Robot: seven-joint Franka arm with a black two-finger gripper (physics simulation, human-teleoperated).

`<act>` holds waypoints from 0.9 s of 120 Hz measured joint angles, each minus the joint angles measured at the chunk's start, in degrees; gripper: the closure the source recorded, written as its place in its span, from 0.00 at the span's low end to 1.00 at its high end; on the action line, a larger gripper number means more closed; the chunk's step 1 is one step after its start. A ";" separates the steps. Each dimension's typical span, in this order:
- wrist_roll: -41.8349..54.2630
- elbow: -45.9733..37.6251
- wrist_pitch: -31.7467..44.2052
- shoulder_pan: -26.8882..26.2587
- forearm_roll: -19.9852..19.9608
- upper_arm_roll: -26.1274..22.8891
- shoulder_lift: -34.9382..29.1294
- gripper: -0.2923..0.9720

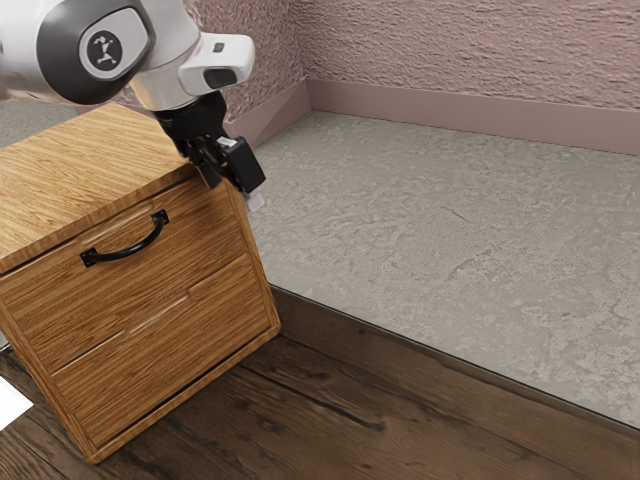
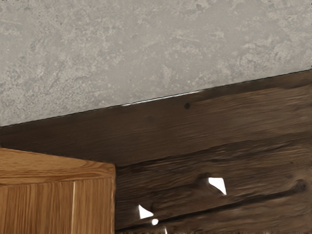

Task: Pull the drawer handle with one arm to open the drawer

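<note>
Hanging at the upper corner of the wooden cabinet (image 1: 80,165), on the exterior view's right end of its front, the black gripper (image 1: 238,178) points down and toward that view's right; whether the claw stands apart or together cannot be told from this angle. The white and grey arm (image 1: 100,45) comes in from the upper left, above the cabinet's top; the drawer (image 1: 170,275) is the upper of the two fronts, and it sits flush with the cabinet's face, shut; its black curved handle (image 1: 125,243) lies on the front toward the exterior view's left, well apart from the gripper and untouched by it; the lower front (image 1: 170,360) sits beneath it, divided from it by a thin seam. The cabinet stands on a dark plank floor (image 1: 330,410), close beside the edge of a grey mottled surface (image 1: 450,230) that runs back to a pink textured wall (image 1: 470,40) with a plain skirting (image 1: 480,112); from the wrist view, one corner of the cabinet (image 2: 48,195) shows just under the hand, with the dark planks (image 2: 204,141) next to it and the grey surface (image 2: 146,48) beyond them.
</note>
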 joint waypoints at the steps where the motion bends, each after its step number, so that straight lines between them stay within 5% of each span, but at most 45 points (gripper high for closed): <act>1: 0.02 0.00 0.00 -0.03 -0.01 0.01 0.00 0.23; 22: 0.30 1.31 -0.27 0.30 -0.27 0.06 -0.65 0.23; 33: 0.14 15.14 -5.38 3.40 0.88 -0.34 -3.87 0.23; 49: -1.25 28.50 -18.89 -2.50 1.64 -0.68 -4.61 0.23; 65: -2.46 29.67 -25.99 -14.52 2.57 -0.94 -5.18 0.23; 90: -0.38 23.36 -27.24 -16.47 13.05 -0.81 -2.98 0.23; 96: 1.10 21.12 -25.86 -15.28 12.68 4.54 -7.35 0.23; 104: 4.16 14.61 -22.56 -29.82 4.83 32.04 -20.54 0.23; 108: 5.90 11.93 -20.95 -34.52 0.46 41.66 -25.79 0.23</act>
